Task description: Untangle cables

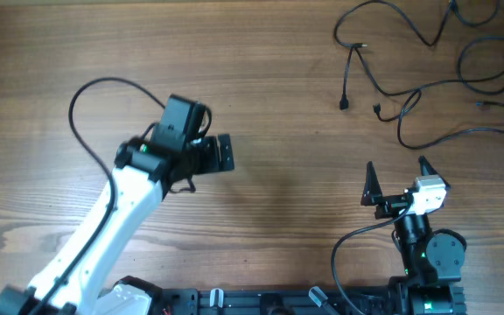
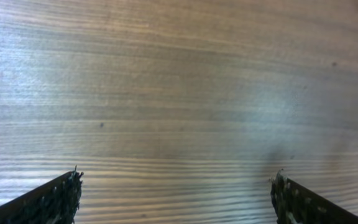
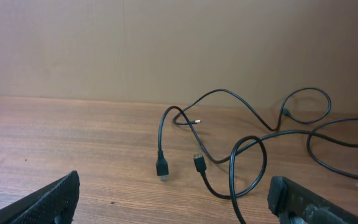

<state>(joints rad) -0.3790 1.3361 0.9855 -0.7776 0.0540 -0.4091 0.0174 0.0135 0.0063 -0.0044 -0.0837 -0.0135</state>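
Note:
The thin black cables (image 1: 427,87) lie as loose wavy strands at the table's far right, with small plug ends (image 1: 345,103) pointing toward the middle. In the right wrist view the cables (image 3: 247,155) lie ahead of the fingers, with two plug ends (image 3: 162,168) close together. My right gripper (image 1: 398,179) is open and empty, a short way in front of the strands; it also shows in its wrist view (image 3: 173,199). My left gripper (image 1: 225,153) is open and empty over bare wood at the centre left, far from the cables; its fingers frame bare wood in its wrist view (image 2: 176,193).
The wooden table (image 1: 269,70) fills the view. A thicker black arm cable (image 1: 86,96) loops out beside the left arm. The arm bases stand along the front edge (image 1: 261,302). A brown wall (image 3: 166,43) rises behind the table.

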